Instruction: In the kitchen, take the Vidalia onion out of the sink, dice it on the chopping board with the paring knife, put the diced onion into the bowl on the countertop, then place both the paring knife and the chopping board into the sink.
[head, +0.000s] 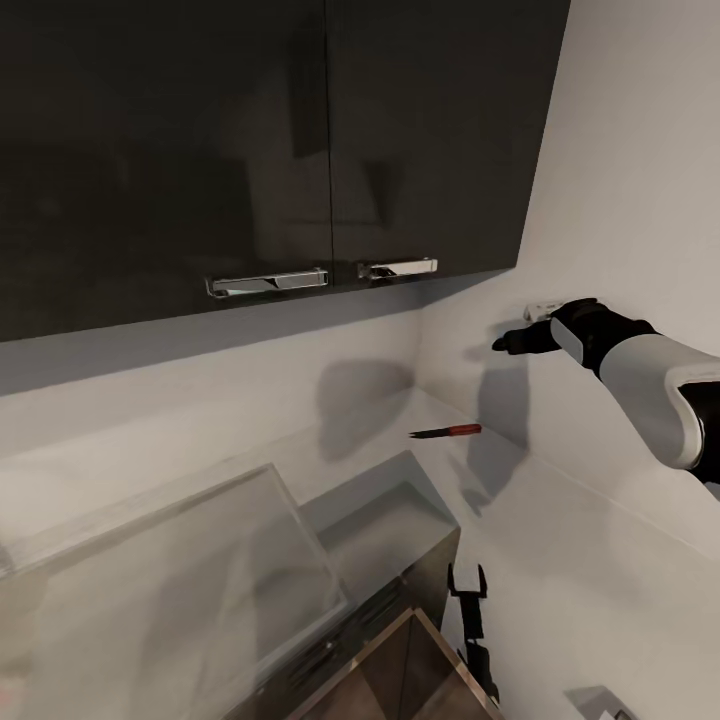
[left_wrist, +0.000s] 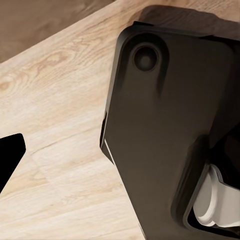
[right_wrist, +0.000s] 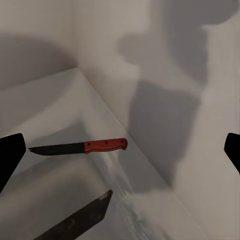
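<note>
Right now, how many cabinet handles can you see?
2: the longer handle sits on the left door's lower edge, and the shorter handle on the right door's. Others may lie outside the frame.

Nothing readable anywhere, no letters, numbers, logos or signs.
</note>
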